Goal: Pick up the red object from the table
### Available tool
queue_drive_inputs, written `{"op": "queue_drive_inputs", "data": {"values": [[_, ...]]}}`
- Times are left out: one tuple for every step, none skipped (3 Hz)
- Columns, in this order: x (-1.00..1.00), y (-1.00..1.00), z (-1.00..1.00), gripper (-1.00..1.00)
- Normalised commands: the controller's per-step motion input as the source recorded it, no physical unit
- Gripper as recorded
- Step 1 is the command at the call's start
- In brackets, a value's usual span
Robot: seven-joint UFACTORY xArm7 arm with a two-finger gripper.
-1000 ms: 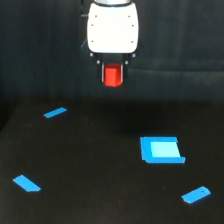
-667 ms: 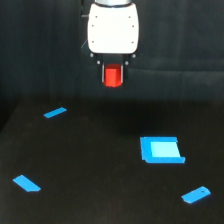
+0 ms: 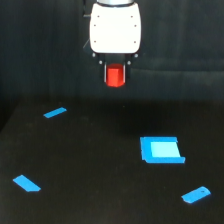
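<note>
The red object [image 3: 116,76] is a small bright red-orange block held between the fingers of my gripper [image 3: 116,77]. The gripper hangs under the white arm head [image 3: 115,27] at the top middle of the exterior view. It is shut on the block and holds it well above the black table [image 3: 90,170]. The dark fingers flank the block on both sides. The block touches nothing else.
Flat blue pieces lie on the table: a thin strip [image 3: 55,113] at the exterior view's left, another [image 3: 27,183] at the lower left, a light blue square [image 3: 162,150] at the right, and a small strip [image 3: 196,194] at the lower right. A dark backdrop stands behind.
The gripper with the red block stays at about the same height and place. The blue pieces have not moved.
</note>
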Motion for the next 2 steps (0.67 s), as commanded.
{"op": "queue_drive_inputs", "data": {"values": [[0.03, 0.02, 0.00, -0.86], [-0.07, -0.08, -0.05, -0.85]]}}
